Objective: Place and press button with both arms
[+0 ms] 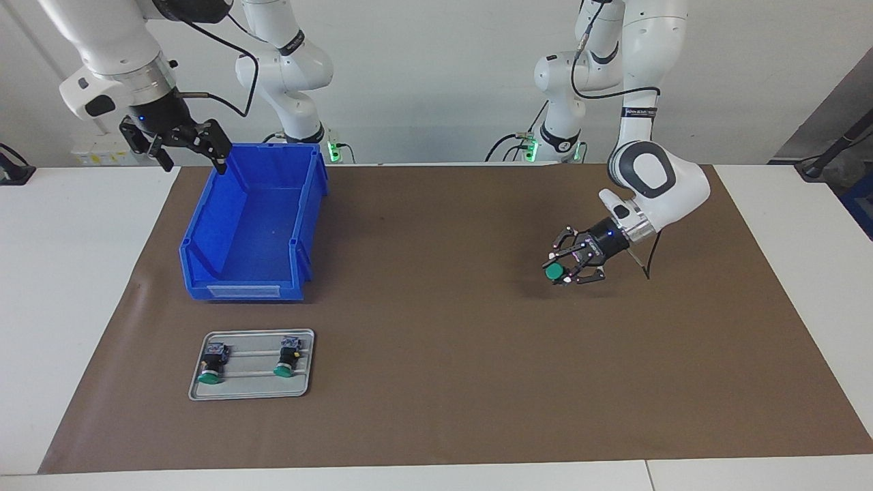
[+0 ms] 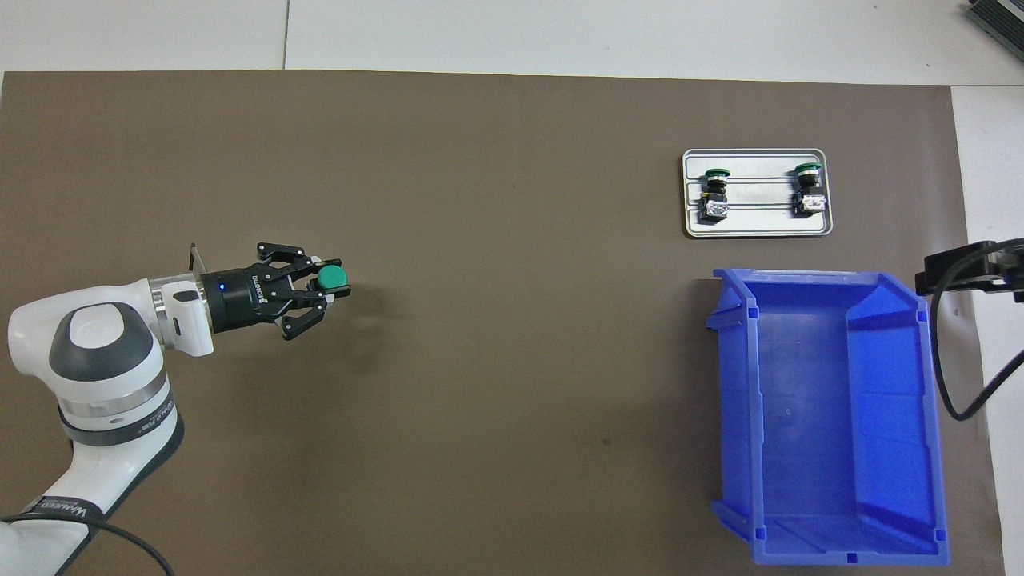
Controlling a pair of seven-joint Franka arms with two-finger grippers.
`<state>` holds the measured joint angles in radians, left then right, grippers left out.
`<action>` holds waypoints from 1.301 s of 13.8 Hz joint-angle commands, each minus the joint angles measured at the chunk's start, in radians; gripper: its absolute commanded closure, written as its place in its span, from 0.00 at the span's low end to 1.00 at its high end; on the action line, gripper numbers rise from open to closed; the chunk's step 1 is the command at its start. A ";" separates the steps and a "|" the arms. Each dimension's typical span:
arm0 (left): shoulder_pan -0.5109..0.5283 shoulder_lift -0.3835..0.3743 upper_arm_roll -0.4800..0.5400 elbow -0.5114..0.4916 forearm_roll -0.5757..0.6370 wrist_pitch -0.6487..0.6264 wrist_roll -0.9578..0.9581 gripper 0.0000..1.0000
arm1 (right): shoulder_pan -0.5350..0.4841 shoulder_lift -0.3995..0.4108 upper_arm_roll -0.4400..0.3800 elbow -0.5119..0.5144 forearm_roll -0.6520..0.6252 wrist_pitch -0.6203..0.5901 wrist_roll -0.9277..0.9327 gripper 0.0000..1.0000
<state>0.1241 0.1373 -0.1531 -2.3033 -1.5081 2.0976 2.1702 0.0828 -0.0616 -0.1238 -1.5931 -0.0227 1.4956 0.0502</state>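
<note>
- The button (image 1: 554, 271) has a round green cap and a dark body; the cap points out from the left pincer (image 1: 569, 267), whose fingers are clenched on it, held over the brown mat (image 1: 443, 307) toward the left arm's end of the counter (image 1: 82, 307)
- Two more buttons (image 1: 213, 365) (image 1: 288, 359) lie apart on a grey tray (image 1: 249, 393), green caps pointing away from the robots
- A blue bin (image 1: 252, 225) sits on the mat just nearer to the robots than the tray
- The right pincer (image 1: 185, 143) waits released, fingers spread, raised over the bin's rim at the right arm's end
- Between the held button and the bin lies a wide bare stretch of mat; the mat's edges are well apart from the left pincer
</note>
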 commanded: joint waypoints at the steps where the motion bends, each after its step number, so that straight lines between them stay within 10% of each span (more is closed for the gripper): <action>1: 0.016 -0.022 -0.006 -0.085 -0.157 -0.073 0.127 1.00 | -0.018 -0.023 0.009 -0.024 0.004 -0.006 -0.018 0.00; 8: -0.124 0.013 -0.008 -0.163 -0.596 -0.211 0.407 1.00 | -0.018 -0.030 0.009 -0.037 0.003 -0.006 -0.018 0.00; 18: -0.178 0.021 -0.005 -0.226 -0.610 -0.150 0.487 1.00 | -0.029 -0.040 0.007 -0.056 0.001 -0.003 -0.016 0.00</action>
<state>-0.0308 0.1728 -0.1720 -2.5066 -2.0923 1.9302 2.6286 0.0724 -0.0719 -0.1247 -1.6161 -0.0233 1.4938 0.0502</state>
